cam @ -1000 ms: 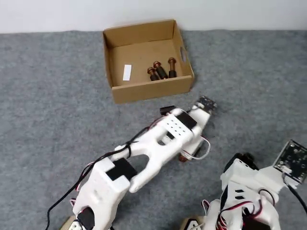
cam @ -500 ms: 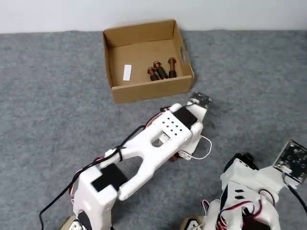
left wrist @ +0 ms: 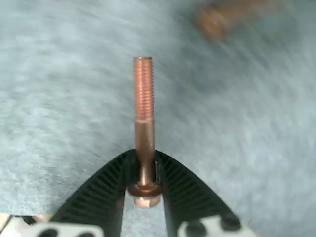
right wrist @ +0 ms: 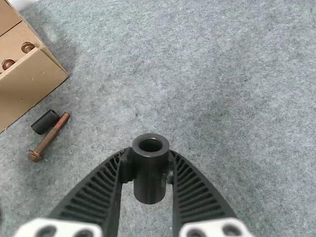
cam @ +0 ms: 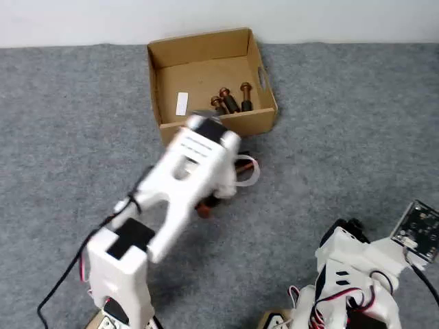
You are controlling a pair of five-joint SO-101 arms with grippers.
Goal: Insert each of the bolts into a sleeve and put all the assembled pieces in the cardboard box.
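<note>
We record a box [cam: 212, 129], cardboard and open-topped, on grey carpet [cam: 357, 123]. Inside the box three assembled pieces [cam: 230, 101] lie side by side near its front wall, and a white label [cam: 181, 103] lies apart from them on the box floor. The left arm [cam: 185, 171] stretches across the carpet, its far end over the box's front wall. The left gripper [left wrist: 143, 159] is clamped on a held bolt [left wrist: 143, 108], copper-coloured. It grips just under the head, and the threaded shank sticks out past the fingertips above the carpet. The right arm [cam: 357, 274] stands well apart from the box. The right gripper [right wrist: 148, 160] is clamped on a held sleeve [right wrist: 150, 182], black, with its open bore facing the wrist camera. A loose bolt [right wrist: 48, 137] lies flat on the carpet just outside the box's front wall. A loose sleeve [right wrist: 44, 121], also black, lies between that bolt and the box, just beside the bolt's threaded end; we cannot tell whether they touch.
</note>
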